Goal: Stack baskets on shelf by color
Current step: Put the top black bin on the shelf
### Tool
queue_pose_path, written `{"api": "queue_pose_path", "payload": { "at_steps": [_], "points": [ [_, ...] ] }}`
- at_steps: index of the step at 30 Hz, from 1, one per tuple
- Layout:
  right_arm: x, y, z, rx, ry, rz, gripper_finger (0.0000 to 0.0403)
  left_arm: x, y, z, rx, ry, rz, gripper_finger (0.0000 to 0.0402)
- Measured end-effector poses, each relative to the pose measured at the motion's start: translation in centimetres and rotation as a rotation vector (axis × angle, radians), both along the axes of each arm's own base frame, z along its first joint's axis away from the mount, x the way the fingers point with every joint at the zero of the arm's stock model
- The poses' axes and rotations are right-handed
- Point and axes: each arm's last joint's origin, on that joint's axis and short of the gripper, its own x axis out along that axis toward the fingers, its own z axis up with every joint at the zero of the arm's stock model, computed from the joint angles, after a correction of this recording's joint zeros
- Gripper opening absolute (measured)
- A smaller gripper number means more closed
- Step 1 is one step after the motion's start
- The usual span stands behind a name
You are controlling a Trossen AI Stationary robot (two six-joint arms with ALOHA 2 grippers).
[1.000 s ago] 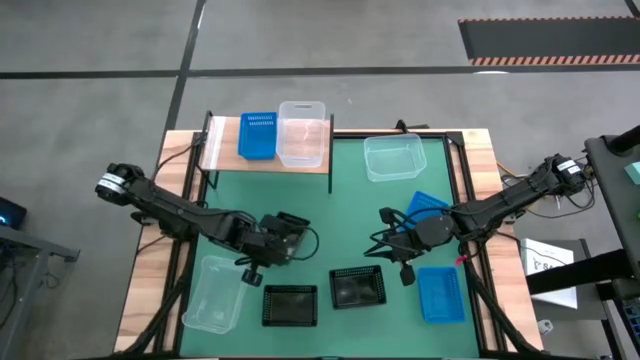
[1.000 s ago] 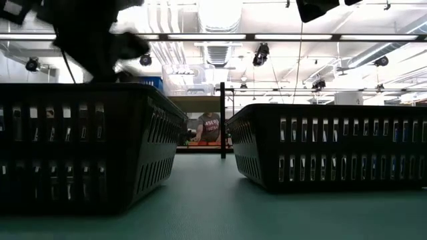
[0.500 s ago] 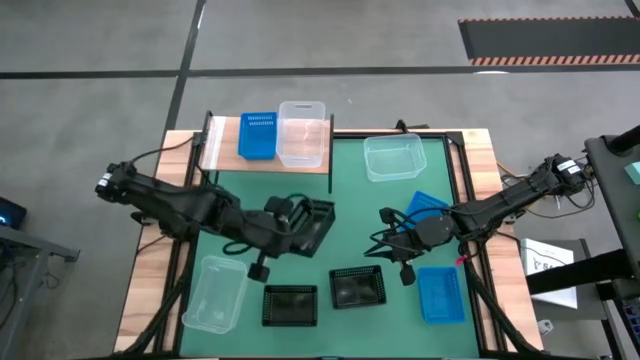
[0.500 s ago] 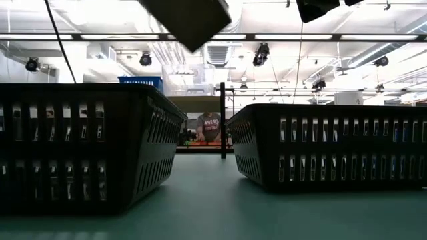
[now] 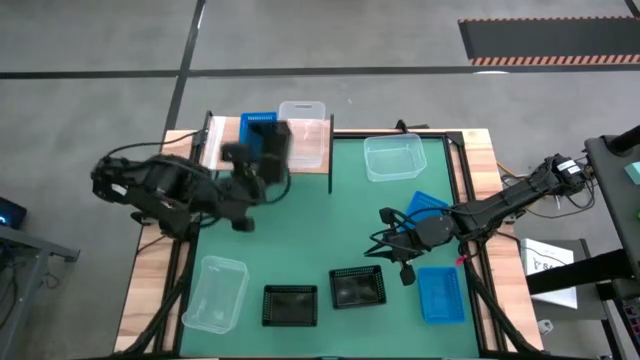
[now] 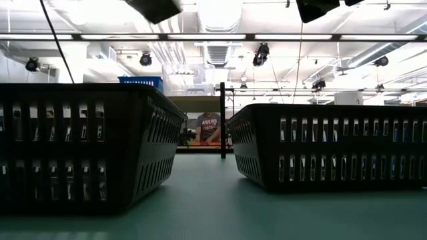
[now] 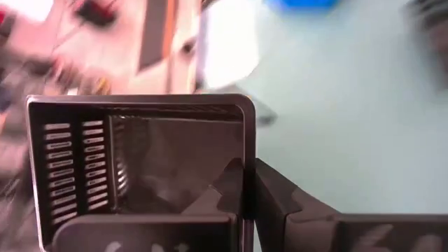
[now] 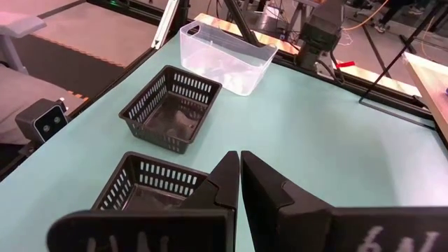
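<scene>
My left gripper (image 5: 258,165) is shut on a black mesh basket (image 5: 270,142), which it holds in the air over the wooden shelf (image 5: 215,148). The basket also shows at the top of the low view (image 6: 155,8). It hides part of a blue basket (image 5: 258,122) that stands on the shelf beside a clear one (image 5: 304,132). My right gripper (image 5: 385,240) is shut and empty, above the mat beside a black basket (image 5: 357,287). Another black basket (image 5: 290,303) stands on the mat near the front edge. My left gripper holds the black basket by one side wall (image 7: 245,143), with one finger (image 7: 227,192) inside the basket and the other (image 7: 276,203) outside. The basket is lifted clear above the shelf, with its open side turned toward the wrist camera.
A clear basket (image 5: 215,292) stands at the mat's near left and another (image 5: 394,157) at the far right. One blue basket (image 5: 425,205) lies partly under my right arm and another (image 5: 440,293) is at the near right. The shelf's black frame post (image 6: 222,120) shows in the low view.
My left gripper has carried the black basket up from the middle of the mat toward the table's far-left, and now holds it over the shelf and the blue basket. The basket has turned about on the way.
</scene>
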Motion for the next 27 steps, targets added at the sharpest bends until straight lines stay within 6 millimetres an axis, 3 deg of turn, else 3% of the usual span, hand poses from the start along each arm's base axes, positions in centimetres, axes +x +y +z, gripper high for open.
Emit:
{"api": "queue_pose_path", "payload": {
  "at_steps": [7, 16, 27],
  "points": [
    [0.0, 0.0, 0.0, 0.000, 0.000, 0.000, 0.0009, -1.4, 4.4, -0.6, 0.030, 0.131, 0.195, 0.0000],
    [0.0, 0.0, 0.0, 0.006, 0.002, -0.003, 0.0009, -3.5, 9.7, -0.5, -0.036, 0.239, 0.246, 0.0000],
    [0.0, 0.0, 0.0, 0.006, 0.004, -0.002, 0.0009, -6.0, 13.0, -0.3, -0.125, 0.242, 0.319, 0.0000]
  ]
}}
